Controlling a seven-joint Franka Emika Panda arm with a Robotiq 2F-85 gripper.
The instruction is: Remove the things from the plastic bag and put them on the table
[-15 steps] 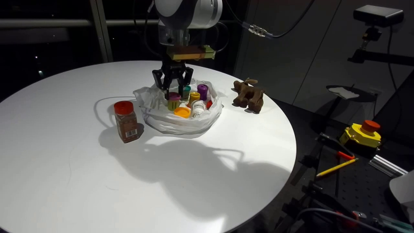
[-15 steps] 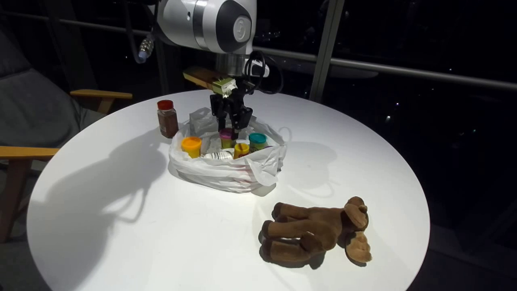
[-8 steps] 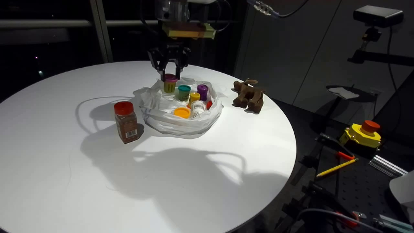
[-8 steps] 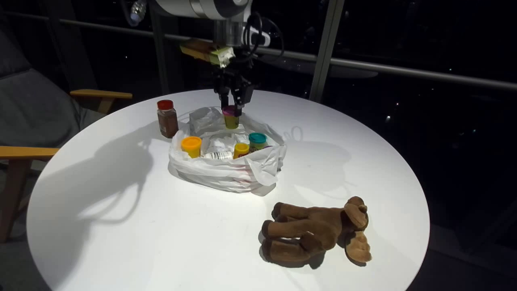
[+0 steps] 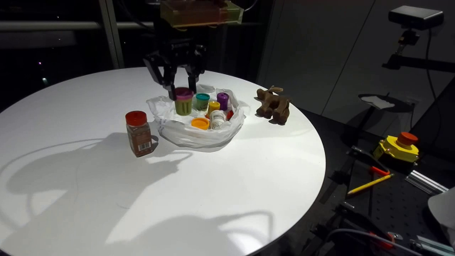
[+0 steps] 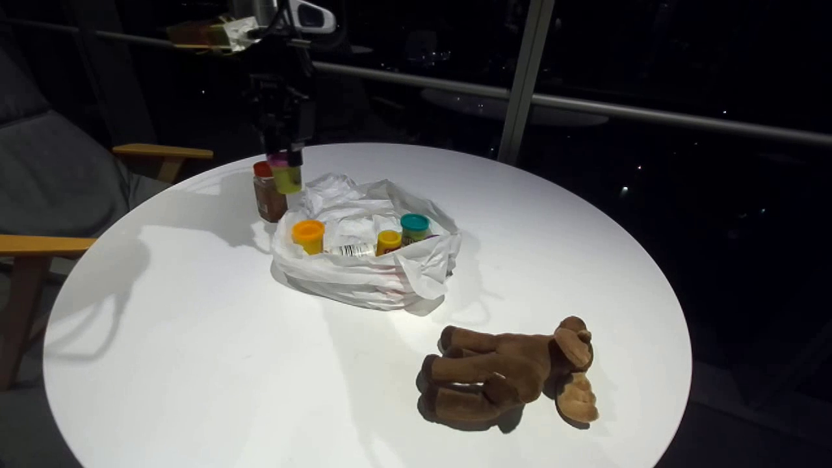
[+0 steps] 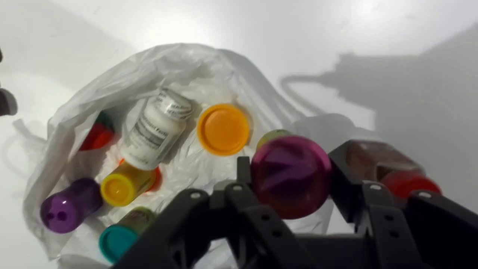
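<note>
- Up front in an exterior view, a brown stuffed animal (image 6: 520,357) is lying on its side on the white table (image 6: 260,390), well apart from the bag, so that piece is counting as done.
- Farther back, the plastic bag (image 6: 351,286) is spreading wide at the mouth, and most of the job is waiting inside it.
- Behind its near wall, best seen from the wrist, a red piece (image 7: 98,138) and a purple pot (image 7: 71,207) are sitting; whether more is hiding under the folds is not showing.
- Deeper in the bag, a yellow-lidded pot (image 7: 118,189) and a white bottle (image 7: 155,130) on its side are resting; an orange-lidded tub (image 7: 223,129) and a teal-lidded tub (image 7: 117,242) are also awaiting their turn, making at least six left.
- Toward the back, the red-topped jar (image 5: 139,137) is standing upright on the table just beside the bag, apparently finished too. With two out, the task is probably running at about a third.
- On that same far side, raised over the table, the pincer (image 5: 182,89) is grasping a pink-lidded tub (image 5: 183,106) by its lid, pressing from both sides; its jaws are standing partly apart, just the lid's width.
- Below those jaws, the tub is hanging upright, not yet set down; whether it is clearing the bag's edge is hard to judge.
</note>
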